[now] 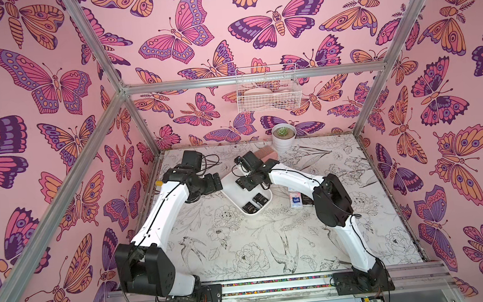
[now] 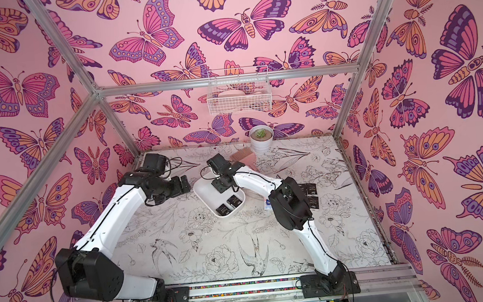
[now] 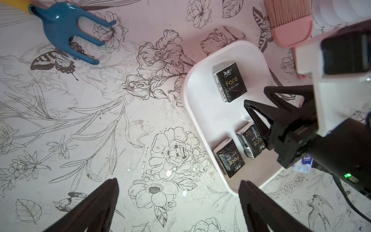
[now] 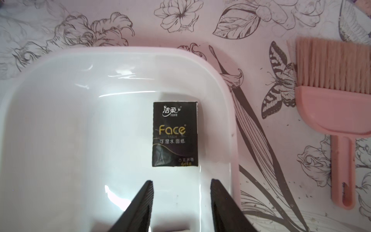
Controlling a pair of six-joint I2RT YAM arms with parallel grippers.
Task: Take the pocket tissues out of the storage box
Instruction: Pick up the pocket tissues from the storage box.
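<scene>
The storage box is a shallow white tray in the middle of the table, seen in both top views. Three black pocket tissues lie in it. Two sit side by side at its near end. One lies at the far end. My right gripper hangs open over the box just short of that far packet, with nothing between its fingers. My left gripper is open and empty above the table beside the box's left rim. More packets lie on the table right of the box, one white-pink and some black.
A pink hand brush lies just beyond the box's far end. A blue garden fork lies at the table's far left. A white plant pot stands at the back wall. Above it hangs a white wire basket.
</scene>
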